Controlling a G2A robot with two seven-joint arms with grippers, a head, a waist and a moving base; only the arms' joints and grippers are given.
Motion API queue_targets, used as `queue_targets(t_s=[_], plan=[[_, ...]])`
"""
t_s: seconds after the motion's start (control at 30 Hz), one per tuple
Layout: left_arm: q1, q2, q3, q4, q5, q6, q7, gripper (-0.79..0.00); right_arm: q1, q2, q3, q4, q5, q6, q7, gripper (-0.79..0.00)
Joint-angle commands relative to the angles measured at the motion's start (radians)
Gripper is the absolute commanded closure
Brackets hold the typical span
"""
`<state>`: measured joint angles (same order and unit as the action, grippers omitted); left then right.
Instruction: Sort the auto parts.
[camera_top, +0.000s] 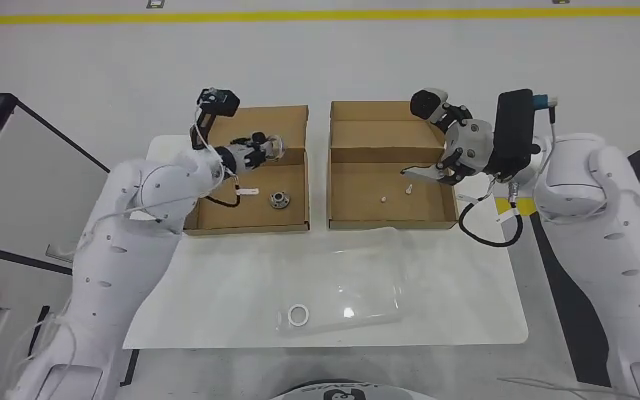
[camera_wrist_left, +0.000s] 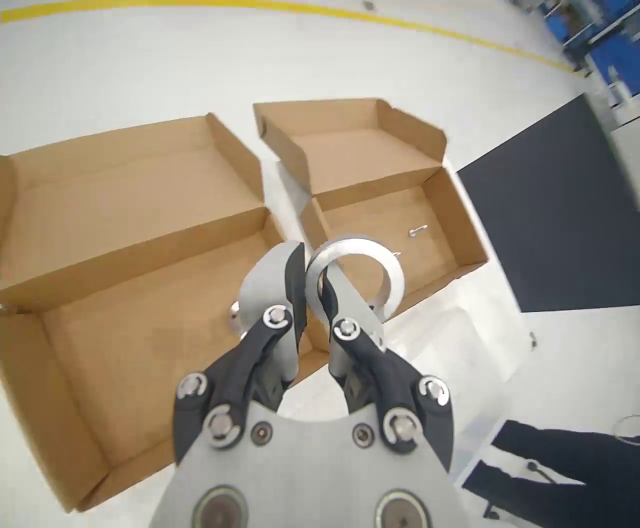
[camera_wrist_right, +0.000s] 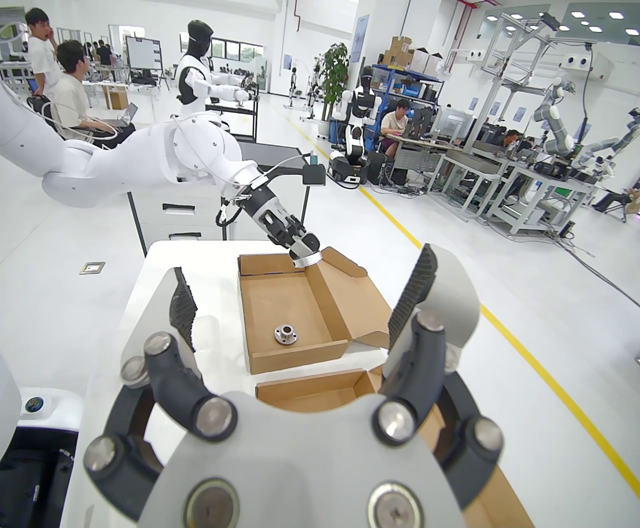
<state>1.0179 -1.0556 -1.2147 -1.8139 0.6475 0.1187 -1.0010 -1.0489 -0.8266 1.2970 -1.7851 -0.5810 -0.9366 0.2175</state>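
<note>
Metal held by a thin edge is the first worry. The left gripper (camera_wrist_left: 306, 272) is clenched on one spot of the metal ring (camera_wrist_left: 396, 280), with one finger inside its wall and one outside. The rest of the ring hangs free to one side. A jolt or a quick wrist turn could let it pivot or slide out of that narrow pinch.

Seen from above, the ring hangs over the twelve o'clock part of the left box (camera_top: 255, 212), roughly above the fold where the open lid flap meets the tray. Let go there, it would likely strike the flap or the back wall and roll instead of settling on the tray floor. The flanged hub (camera_top: 279, 197) lies at about six o'clock from the ring. A drop onto it could bounce the ring out, perhaps over the narrow gap into the right box (camera_top: 360, 205) at three o'clock, mixing the sorts.

The right gripper (camera_top: 438, 174) is spread wide and holds nothing, hovering by the right box's three o'clock wall. The small pins (camera_top: 408, 186) lie at about six to seven o'clock from it. They are thin and flat on the cardboard, so they look easy to miss or flick away.

At six o'clock on the table (camera_top: 200, 300) a clear bag (camera_top: 365, 285) holds a white ring (camera_top: 297, 316). The film could be dragged along with any grasp there.
</note>
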Motion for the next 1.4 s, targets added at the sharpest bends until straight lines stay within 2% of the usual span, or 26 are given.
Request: queue_targets(t_s=[0.0, 0.13, 0.23, 0.53, 1.17, 1.37], plan=[[-0.018, 0.001, 0.036, 0.009, 0.075, -0.026, -0.042, 0.000, 0.000, 0.000, 0.000, 0.000, 0.000, 0.000, 0.000, -0.785], [-0.040, 0.002, 0.083, 0.026, 0.179, -0.042, -0.107, 0.000, 0.000, 0.000, 0.000, 0.000, 0.000, 0.000, 0.000, -0.785], [-0.056, 0.005, 0.119, 0.030, 0.257, -0.105, -0.184, 0.000, 0.000, 0.000, 0.000, 0.000, 0.000, 0.000, 0.000, -0.785], [-0.072, 0.011, 0.131, 0.060, 0.324, -0.180, -0.290, 0.000, 0.000, 0.000, 0.000, 0.000, 0.000, 0.000, 0.000, -0.785], [-0.062, 0.012, 0.123, 0.074, 0.325, -0.187, -0.283, 0.000, 0.000, 0.000, 0.000, 0.000, 0.000, 0.000, 0.000, -0.785], [-0.087, 0.005, 0.166, 0.082, 0.376, -0.170, -0.347, 0.000, 0.000, 0.000, 0.000, 0.000, 0.000, 0.000, 0.000, -0.785]])
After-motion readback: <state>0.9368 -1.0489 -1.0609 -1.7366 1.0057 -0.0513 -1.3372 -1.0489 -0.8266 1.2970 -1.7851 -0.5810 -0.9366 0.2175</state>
